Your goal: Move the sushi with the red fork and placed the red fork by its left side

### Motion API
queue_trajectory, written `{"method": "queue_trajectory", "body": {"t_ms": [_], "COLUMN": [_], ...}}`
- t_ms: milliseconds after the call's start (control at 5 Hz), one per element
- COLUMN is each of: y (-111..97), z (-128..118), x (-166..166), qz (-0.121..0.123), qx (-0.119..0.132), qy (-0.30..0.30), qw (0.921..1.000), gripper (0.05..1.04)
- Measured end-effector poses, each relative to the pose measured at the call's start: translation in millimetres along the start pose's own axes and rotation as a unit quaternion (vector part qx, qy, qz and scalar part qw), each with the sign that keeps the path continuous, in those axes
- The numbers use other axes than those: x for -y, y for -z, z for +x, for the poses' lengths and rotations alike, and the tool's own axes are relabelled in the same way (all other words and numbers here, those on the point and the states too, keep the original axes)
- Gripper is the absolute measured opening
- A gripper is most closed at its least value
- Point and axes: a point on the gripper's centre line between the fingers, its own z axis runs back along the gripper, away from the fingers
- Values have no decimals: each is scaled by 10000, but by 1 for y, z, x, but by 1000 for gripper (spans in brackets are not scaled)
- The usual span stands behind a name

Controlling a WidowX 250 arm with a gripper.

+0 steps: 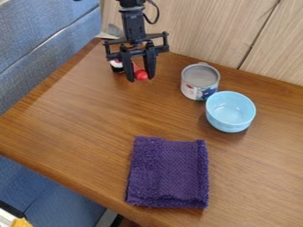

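The black tool (141, 79) points down over the far left part of the table (83, 119), as seen in the camera view. Its fingers stand apart. The red fork (140, 74), partly hidden, shows in the gap between them; contact with the fingers cannot be determined. The sushi (116, 65), a black-and-white piece, is located just left of the tool, near the fork and partly obscured.

To the right of the tool, a tin (192, 90) with a printed side stands upright. A light blue bowl (231, 121), also upright, is positioned just beside the tin, toward the near side. A purple cloth (168, 173) lies folded on the near part of the table, well apart from the tool. A wood-grain panel (207, 31) borders the far edge; blue upholstery (35, 48) adjoins the left side.
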Motion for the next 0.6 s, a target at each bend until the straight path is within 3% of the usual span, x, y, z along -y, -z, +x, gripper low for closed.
{"method": "queue_trajectory", "body": {"t_ms": [600], "y": [10], "z": [-27], "x": [5], "qz": [-56], "qx": [-384], "qy": [214], "qw": [9990], "gripper": [457]}}
